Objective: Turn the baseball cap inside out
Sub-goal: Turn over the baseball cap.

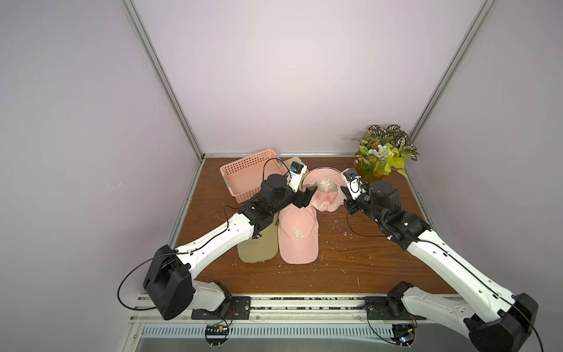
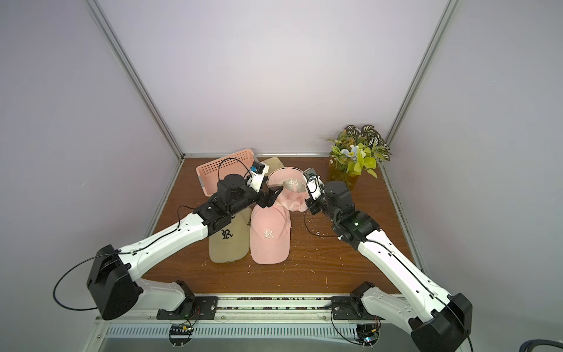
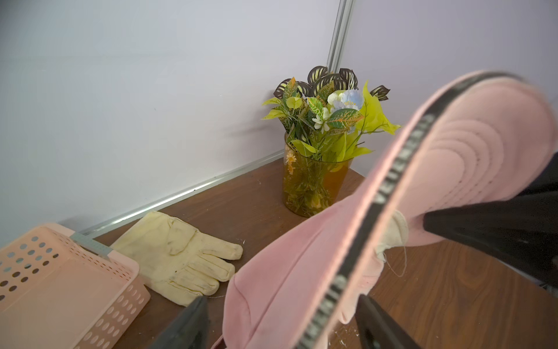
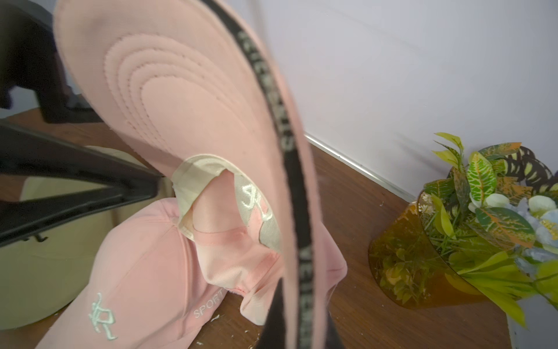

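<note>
Raised pink cap (image 1: 323,199), 12 o'clock | right fingers (image 1: 345,192) clamp rim, anchoring | left fingers (image 1: 306,196) spread, apparently straddling band to evert crown

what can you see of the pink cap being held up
The held cap is pink cloth, aloft, brim uppermost with curved stitch rows. Its crown sags inside out, showing seams, a pale backing patch and mirrored letters. A black lettered band lines the rim. The right gripper is shut on the rim; the fingers of the left gripper straddle the opposite edge, open.
</note>
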`<state>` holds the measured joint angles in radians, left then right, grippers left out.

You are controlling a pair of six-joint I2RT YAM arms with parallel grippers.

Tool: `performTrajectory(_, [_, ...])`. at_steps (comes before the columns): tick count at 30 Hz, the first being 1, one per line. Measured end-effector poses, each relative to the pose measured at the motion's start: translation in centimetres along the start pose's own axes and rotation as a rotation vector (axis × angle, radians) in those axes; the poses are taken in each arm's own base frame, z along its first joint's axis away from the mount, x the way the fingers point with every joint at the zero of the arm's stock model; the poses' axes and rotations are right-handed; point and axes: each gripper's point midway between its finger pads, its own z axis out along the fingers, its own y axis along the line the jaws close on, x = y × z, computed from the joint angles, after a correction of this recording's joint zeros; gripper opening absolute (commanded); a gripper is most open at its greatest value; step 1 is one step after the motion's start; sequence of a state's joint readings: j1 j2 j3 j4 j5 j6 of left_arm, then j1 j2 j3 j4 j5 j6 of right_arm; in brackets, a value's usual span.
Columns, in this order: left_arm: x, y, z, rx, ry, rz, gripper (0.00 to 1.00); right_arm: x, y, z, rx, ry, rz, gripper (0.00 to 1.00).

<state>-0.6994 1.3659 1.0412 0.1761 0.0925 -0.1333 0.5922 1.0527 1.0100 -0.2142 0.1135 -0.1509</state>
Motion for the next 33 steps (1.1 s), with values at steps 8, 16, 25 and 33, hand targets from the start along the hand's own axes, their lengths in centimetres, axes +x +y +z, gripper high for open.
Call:
performTrajectory(8, [-0.1, -1.3, -0.5, 0.080, -0.044, 0.059, 0.19, -0.7, 1.1, -1.6, -0.078, -0.007, 0.019, 0.00])
performTrajectory(16, [-0.7, -2.8, -2.3, 0.163, -0.074, 0.101, 0.00, -1.3, 1.6, -2.2, -0.150, -0.051, 0.052, 0.22])
performTrajectory(25, [-3.4, -3.4, -6.0, 0.250, -0.125, 0.067, 0.00, -0.6, 2.7, -1.6, -0.309, -0.132, 0.072, 0.55])
performTrajectory(33, [-4.8, -2.5, -7.8, 0.279, -0.139, 0.022, 0.00, 0.8, 6.1, -1.6, -0.517, -0.146, 0.004, 0.56])
